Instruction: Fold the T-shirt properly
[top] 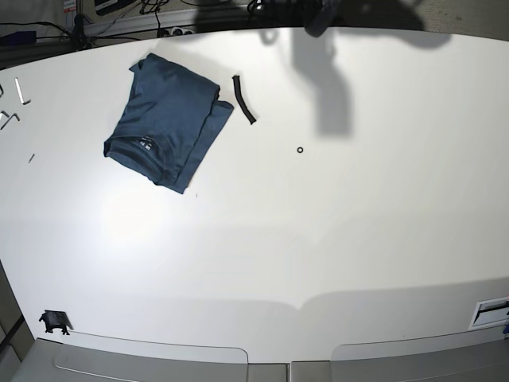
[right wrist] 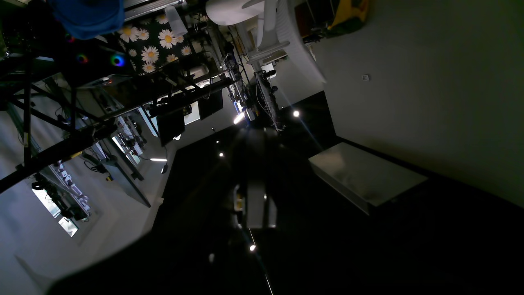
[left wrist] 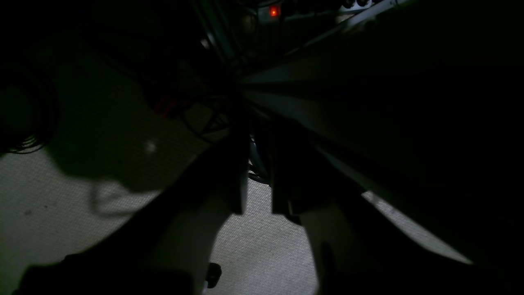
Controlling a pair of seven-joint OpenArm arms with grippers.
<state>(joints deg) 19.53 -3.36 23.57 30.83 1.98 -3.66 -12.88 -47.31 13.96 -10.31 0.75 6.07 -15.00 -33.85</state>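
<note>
On the table (top: 318,239), folded T-shirt (top: 163,119) lies far from both arms.

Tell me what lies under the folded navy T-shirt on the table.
The folded dark navy-blue cotton T-shirt rests flat on the white table. Only bare tabletop shows around its edges; anything beneath the cloth is covered and cannot be seen.

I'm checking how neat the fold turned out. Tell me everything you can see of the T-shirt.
The T-shirt is plain dark navy, soft cotton-looking cloth, folded into a compact, roughly rectangular bundle. It lies flat and turned at an angle on the white table, toward the far left in the base view. The collar, with a small neck label, faces the near-left end. Layered edges show along its right side, and one corner sticks out near the top right. No gripper touches it; only the table does.
</note>
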